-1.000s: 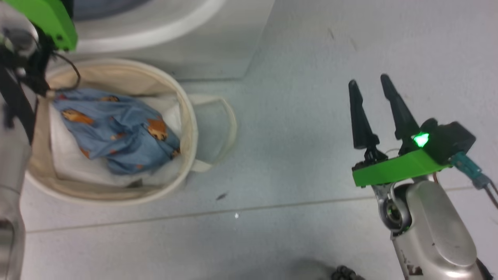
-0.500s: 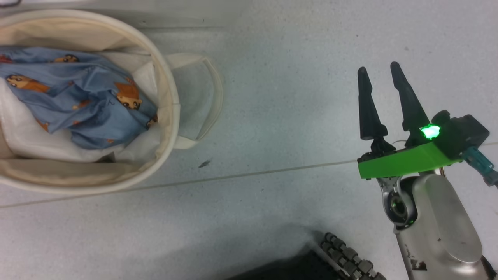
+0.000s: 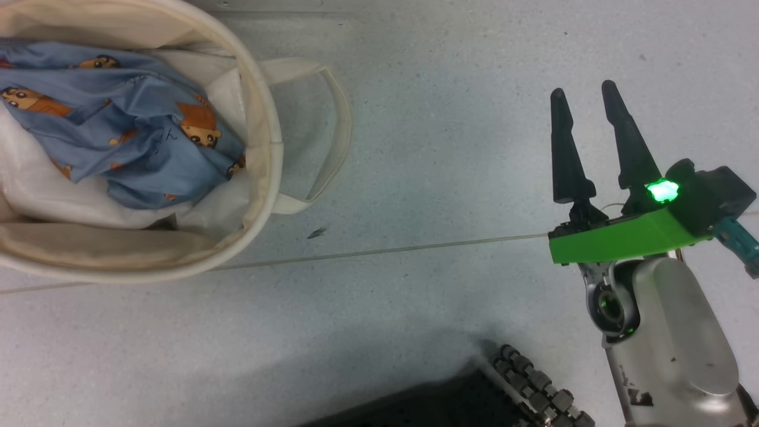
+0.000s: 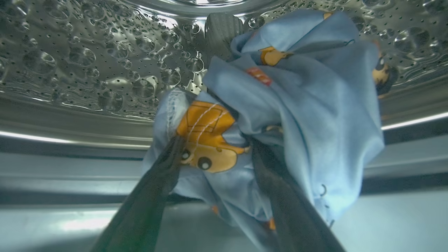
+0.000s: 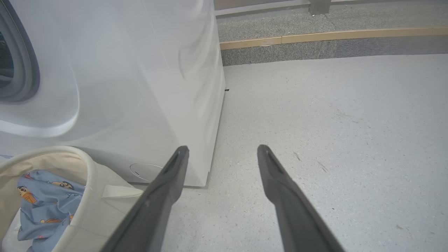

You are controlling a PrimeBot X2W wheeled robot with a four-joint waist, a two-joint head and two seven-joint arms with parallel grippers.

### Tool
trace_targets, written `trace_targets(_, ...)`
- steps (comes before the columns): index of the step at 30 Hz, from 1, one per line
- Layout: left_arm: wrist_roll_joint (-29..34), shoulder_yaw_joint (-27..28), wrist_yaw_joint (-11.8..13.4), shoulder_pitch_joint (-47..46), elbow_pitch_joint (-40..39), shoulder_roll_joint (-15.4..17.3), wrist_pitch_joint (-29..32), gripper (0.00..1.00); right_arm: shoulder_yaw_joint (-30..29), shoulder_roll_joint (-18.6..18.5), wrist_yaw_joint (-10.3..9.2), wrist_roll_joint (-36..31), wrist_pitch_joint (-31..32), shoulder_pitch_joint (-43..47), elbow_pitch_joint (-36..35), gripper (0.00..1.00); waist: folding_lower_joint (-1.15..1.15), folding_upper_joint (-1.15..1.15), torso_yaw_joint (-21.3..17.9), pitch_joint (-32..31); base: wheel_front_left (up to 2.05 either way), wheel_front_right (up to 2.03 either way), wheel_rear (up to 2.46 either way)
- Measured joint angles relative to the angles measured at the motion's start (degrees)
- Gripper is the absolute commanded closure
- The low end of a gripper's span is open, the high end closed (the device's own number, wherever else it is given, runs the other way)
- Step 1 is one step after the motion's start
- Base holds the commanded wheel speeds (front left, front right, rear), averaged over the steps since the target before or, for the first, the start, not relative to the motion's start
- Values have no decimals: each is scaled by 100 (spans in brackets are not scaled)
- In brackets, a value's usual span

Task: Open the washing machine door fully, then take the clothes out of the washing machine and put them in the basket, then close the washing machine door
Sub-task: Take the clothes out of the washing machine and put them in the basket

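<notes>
In the left wrist view my left gripper [image 4: 215, 143] is inside the steel drum [image 4: 87, 59] of the washing machine. It is open, its two dark fingers straddling a bunched light blue garment with orange cartoon faces [image 4: 297, 105]. The cream basket [image 3: 261, 136] stands at the head view's upper left and holds another piece of the same printed clothes [image 3: 136, 136]. My right gripper [image 3: 583, 89] hangs open over bare floor, far right of the basket. The right wrist view shows that gripper [image 5: 223, 148], the white washing machine [image 5: 140, 87], the basket [image 5: 84, 168] and the clothes [image 5: 45, 203] in it. The washing machine door is out of view.
A plain white sheet [image 3: 35, 196] lines the basket under the blue fabric. My dark base with its ribbed tread [image 3: 522, 385] shows at the bottom edge. A raised kerb with a tan strip [image 5: 332, 35] runs behind the machine. Grey floor stretches to the right of the machine.
The head camera has swung: the basket has slid up and left in the picture, the left arm has left it, and my base has come in at the bottom. The right gripper stays open.
</notes>
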Motion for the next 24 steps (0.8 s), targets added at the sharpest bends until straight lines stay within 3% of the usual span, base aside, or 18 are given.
trace_targets(3,-40,-23,-52,2,13,-41,12,0,-5,0,0,-3,0,0,0,0,0,0,22,-9,0,0,0)
trace_targets(4,-41,-42,-82,2,19,-55,9,17,-5,0,0,-15,0,0,0,0,0,0,26,-13,0,0,0)
trace_targets(5,-49,-44,-99,3,32,-75,-20,92,-7,0,0,-32,0,0,1,0,0,0,30,-16,0,0,0)
trace_targets(6,-84,-51,-132,10,46,-103,-41,100,-7,0,0,-54,0,0,3,0,0,0,34,-21,0,0,0)
trace_targets(15,-287,-224,-197,221,42,-231,-299,100,-10,1,0,-59,0,0,57,0,0,0,63,-146,0,0,0)
trace_targets(24,-1333,-456,-198,787,-708,-249,-337,100,2,1,0,-68,0,7,203,0,0,0,68,-484,0,0,0)
